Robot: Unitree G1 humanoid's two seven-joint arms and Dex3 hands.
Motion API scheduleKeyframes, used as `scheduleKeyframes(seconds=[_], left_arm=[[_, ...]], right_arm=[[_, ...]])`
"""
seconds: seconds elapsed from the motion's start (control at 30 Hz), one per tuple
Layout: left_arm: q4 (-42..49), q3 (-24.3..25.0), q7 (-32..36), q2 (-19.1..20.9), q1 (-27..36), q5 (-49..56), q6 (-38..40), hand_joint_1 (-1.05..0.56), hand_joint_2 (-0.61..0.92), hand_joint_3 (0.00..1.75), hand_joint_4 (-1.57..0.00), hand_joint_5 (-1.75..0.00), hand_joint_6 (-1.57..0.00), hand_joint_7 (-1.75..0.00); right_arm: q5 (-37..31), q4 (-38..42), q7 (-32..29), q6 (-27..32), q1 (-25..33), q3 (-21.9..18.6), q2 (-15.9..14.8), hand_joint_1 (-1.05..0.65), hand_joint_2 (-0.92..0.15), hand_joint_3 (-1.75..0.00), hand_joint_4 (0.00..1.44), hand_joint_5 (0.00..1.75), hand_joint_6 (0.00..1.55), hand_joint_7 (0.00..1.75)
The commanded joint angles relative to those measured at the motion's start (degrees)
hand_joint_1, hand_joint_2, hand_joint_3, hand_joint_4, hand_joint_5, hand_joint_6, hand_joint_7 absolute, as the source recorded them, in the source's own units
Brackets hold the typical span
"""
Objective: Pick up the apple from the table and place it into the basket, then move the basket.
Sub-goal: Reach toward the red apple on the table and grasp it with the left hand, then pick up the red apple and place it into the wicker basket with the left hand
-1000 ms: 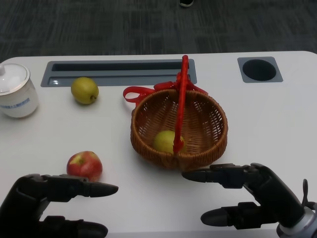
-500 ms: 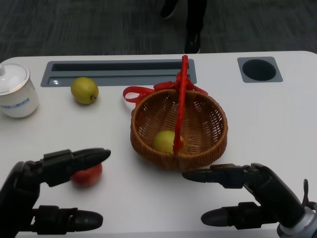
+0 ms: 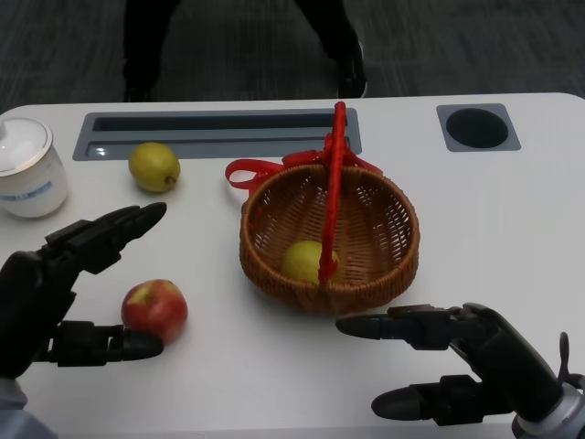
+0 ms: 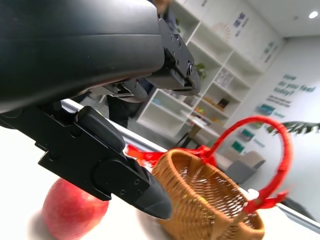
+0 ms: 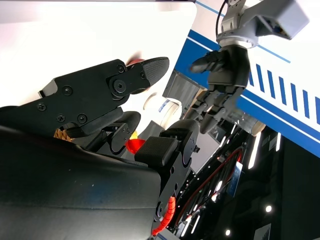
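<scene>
A red apple (image 3: 154, 309) lies on the white table at the front left; the left wrist view shows the apple (image 4: 75, 210) under my fingers (image 4: 100, 165). My left hand (image 3: 55, 285) is open around it: long fingers spread above and behind, thumb low by its front side, holding nothing. The brown wicker basket (image 3: 370, 233) with a red upright handle (image 3: 335, 183) stands mid-table, also visible in the left wrist view as the basket (image 4: 210, 200). A yellow-green fruit (image 3: 304, 260) lies inside. My right hand (image 3: 466, 366) hovers open in front of the basket's right side.
A second yellow-green fruit (image 3: 154, 165) and a white lidded jar (image 3: 27, 169) sit at the back left. A long recessed slot (image 3: 219, 133) and a round hole (image 3: 477, 128) mark the table's far edge. A person's legs (image 3: 164, 46) stand beyond it.
My left hand has moved forward and opened wider around the apple, with its thumb now beside the fruit. A person has stepped up behind the table. The right hand is unmoved.
</scene>
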Motion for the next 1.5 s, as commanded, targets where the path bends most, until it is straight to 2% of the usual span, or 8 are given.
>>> scheduleKeyframes(seconds=[0.03, 0.4, 0.6, 0.93, 1.2, 1.3, 1.43, 1.5], left_arm=[[4.8, -3.2, 5.3, 1.7, -2.3, 2.2, 1.4, -0.76, 0.66, 0.0, -0.48, -0.03, -0.43, -0.01], [19.6, -16.6, 20.8, 2.8, -10.9, 9.7, 10.5, -0.78, 0.62, 0.01, -0.46, -0.01, -0.42, -0.01], [28.4, -24.1, 24.8, 2.0, -16.9, 11.9, 18.9, -0.76, 0.62, 0.01, -0.4, 0.0, -0.36, 0.0], [34.5, -29.4, 22.5, -0.8, -20.8, 9.8, 29.0, -0.74, 0.67, 0.02, -0.4, 0.0, -0.36, 0.0], [34.8, -29.8, 19.4, -2.5, -20.0, 5.9, 28.1, -0.7, 0.68, 0.01, -0.47, -0.03, -0.41, -0.02], [34.6, -28.7, 18.6, -3.4, -19.4, 3.3, 25.9, -0.64, 0.69, 0.01, -0.62, -0.06, -0.55, -0.04], [34.2, -25.6, 17.1, -4.6, -18.8, -1.6, 24.0, -0.25, 0.77, 0.01, -1.06, -0.1, -0.95, -0.08], [33.9, -24.7, 17.2, -4.8, -18.6, -3.1, 24.0, -0.16, 0.81, 0.01, -1.18, -0.1, -1.07, -0.07]], right_arm=[[1.2, -0.7, 0.2, 0.2, 0.5, -0.3, -1.0, -0.38, -0.83, 0.0, 0.82, 0.0, 0.76, 0.0], [1.8, -0.8, 1.0, 0.0, 0.3, -0.1, -1.0, -0.37, -0.84, 0.0, 0.83, 0.0, 0.76, 0.0], [1.7, -1.3, 1.2, 0.3, 0.4, -0.2, -1.1, -0.38, -0.84, 0.0, 0.83, 0.0, 0.76, 0.0], [1.4, -2.4, 0.9, 0.7, 1.2, -0.4, -1.0, -0.4, -0.85, 0.0, 0.84, 0.0, 0.77, 0.0], [1.7, -3.0, 0.9, 0.5, 1.8, -0.4, -1.0, -0.4, -0.85, 0.0, 0.84, 0.0, 0.77, 0.0], [1.5, -3.1, 0.8, 0.7, 1.9, -0.4, -1.1, -0.4, -0.85, 0.0, 0.83, 0.0, 0.76, 0.0], [1.4, -3.0, 0.8, 0.7, 1.8, -0.4, -1.0, -0.4, -0.85, 0.0, 0.84, 0.0, 0.77, 0.0], [1.3, -3.0, 0.8, 0.9, 1.7, -0.4, -1.0, -0.4, -0.85, 0.0, 0.84, 0.0, 0.77, 0.0]])
